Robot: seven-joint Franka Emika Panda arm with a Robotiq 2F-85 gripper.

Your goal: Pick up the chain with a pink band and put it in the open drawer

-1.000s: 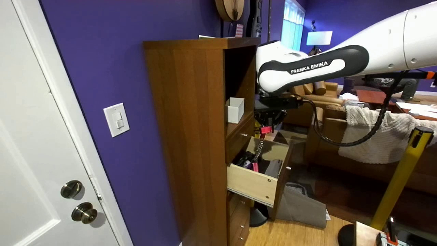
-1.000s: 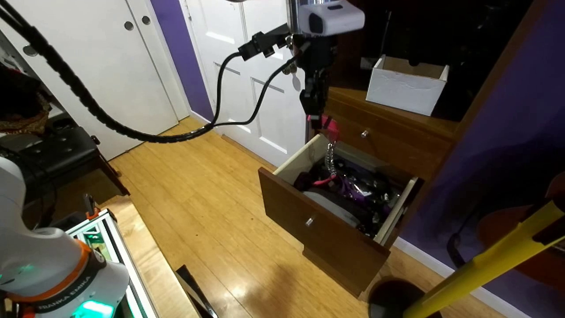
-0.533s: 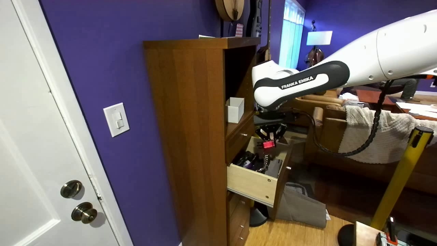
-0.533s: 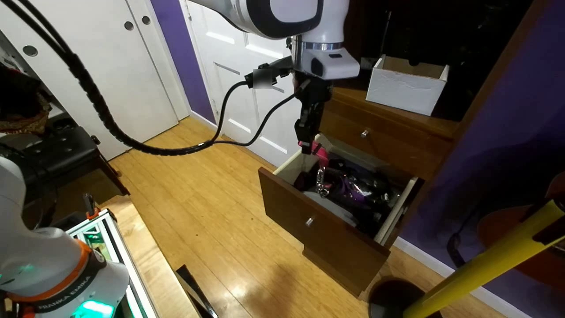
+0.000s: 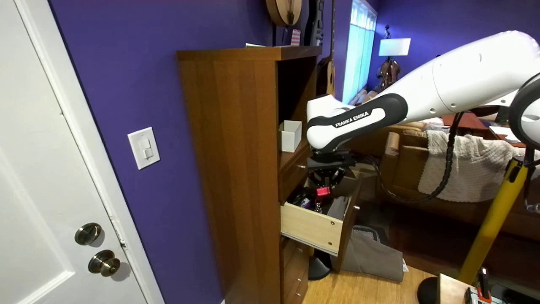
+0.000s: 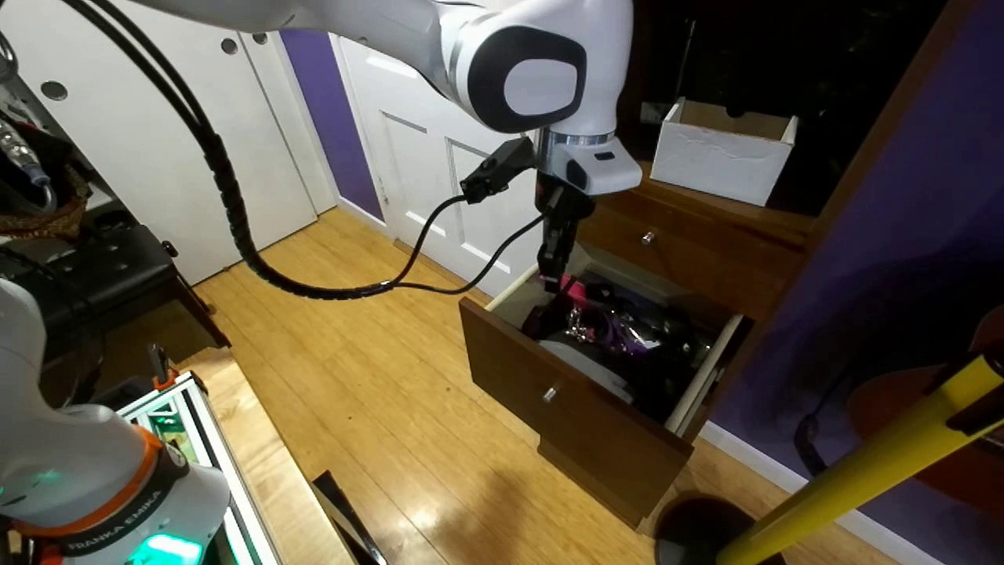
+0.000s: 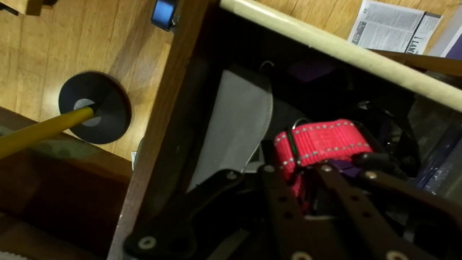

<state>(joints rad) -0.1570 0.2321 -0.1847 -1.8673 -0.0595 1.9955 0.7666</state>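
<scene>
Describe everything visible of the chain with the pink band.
Its pink band looks like ribbed webbing, with two rows of pale stitching and a dark bar across it. The gripper holds the band, which curves over at one end; silvery links show below it, inside the open drawer. Whether they rest on anything is unclear.

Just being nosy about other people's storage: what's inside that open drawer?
In the drawer: something grey, something purple and a dark jumble. The chain reaches in too, its pink band held by the gripper. What lies beneath is covered.
</scene>
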